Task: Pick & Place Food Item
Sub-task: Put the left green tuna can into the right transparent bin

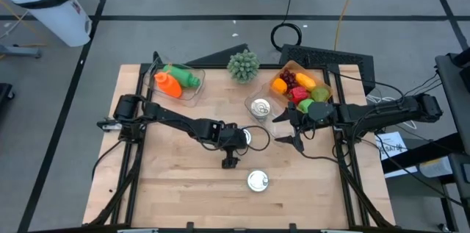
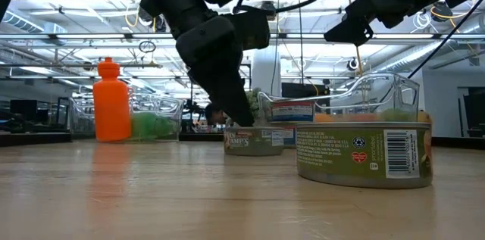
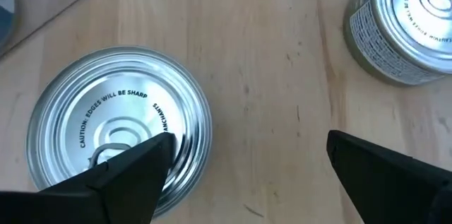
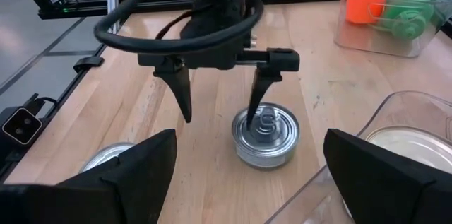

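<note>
A silver can (image 1: 256,137) stands upright on the wooden table (image 1: 176,181); it also shows in the right wrist view (image 4: 266,139) and the left wrist view (image 3: 116,128). My left gripper (image 1: 236,148) is open and points down over it. One finger stands over the can's lid and the other over bare table on the can's near side. A second can (image 1: 257,181) with a green label (image 2: 364,153) stands nearer the front edge. My right gripper (image 1: 294,126) is open and empty in the air, right of the first can. My left gripper has one finger (image 4: 258,97) pointing down with its tip at the can's lid, by the pull ring (image 4: 268,121); I cannot tell whether it touches. The other finger (image 4: 182,90) hangs clear beside the can.
A clear box (image 1: 178,82) with an orange bottle and green things stands at the far left. A tray of toy fruit (image 1: 301,86), a clear tub holding a third can (image 1: 261,108) and a green plant ball (image 1: 243,65) stand at the back, from the middle to right of centre.
</note>
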`<move>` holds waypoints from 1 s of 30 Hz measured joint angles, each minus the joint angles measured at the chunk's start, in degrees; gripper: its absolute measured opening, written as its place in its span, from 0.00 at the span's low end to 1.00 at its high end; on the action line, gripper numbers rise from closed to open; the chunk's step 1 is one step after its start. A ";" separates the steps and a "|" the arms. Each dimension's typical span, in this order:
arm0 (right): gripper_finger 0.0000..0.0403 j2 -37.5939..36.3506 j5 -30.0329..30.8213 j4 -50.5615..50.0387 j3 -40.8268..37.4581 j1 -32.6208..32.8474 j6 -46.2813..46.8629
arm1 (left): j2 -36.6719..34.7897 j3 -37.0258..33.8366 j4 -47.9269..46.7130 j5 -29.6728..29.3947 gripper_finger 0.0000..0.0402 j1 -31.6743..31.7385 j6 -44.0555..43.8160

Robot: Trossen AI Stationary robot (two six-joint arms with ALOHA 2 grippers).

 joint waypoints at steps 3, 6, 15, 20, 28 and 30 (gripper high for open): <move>0.84 0.02 0.00 0.03 -0.01 -0.02 0.24 | -0.09 0.16 -2.14 0.68 0.97 0.22 -2.03; 0.84 0.00 0.00 0.01 -0.01 -0.01 0.28 | -0.25 0.20 -5.23 4.28 0.97 -0.10 -4.53; 0.84 0.02 0.00 0.08 0.00 -0.02 0.14 | -3.43 -0.17 -9.73 4.82 0.97 -1.11 -8.47; 0.84 0.02 -0.04 0.21 0.00 -0.02 0.37 | -10.18 -0.28 -13.11 -4.99 0.97 -1.06 -9.82; 0.84 0.02 -0.03 0.16 -0.01 -0.01 0.24 | -15.67 -0.19 -24.75 -20.86 0.97 0.79 -17.51; 0.84 0.02 -0.02 0.16 -0.01 0.00 0.24 | -14.75 -0.43 -29.35 -21.41 0.97 2.00 -22.30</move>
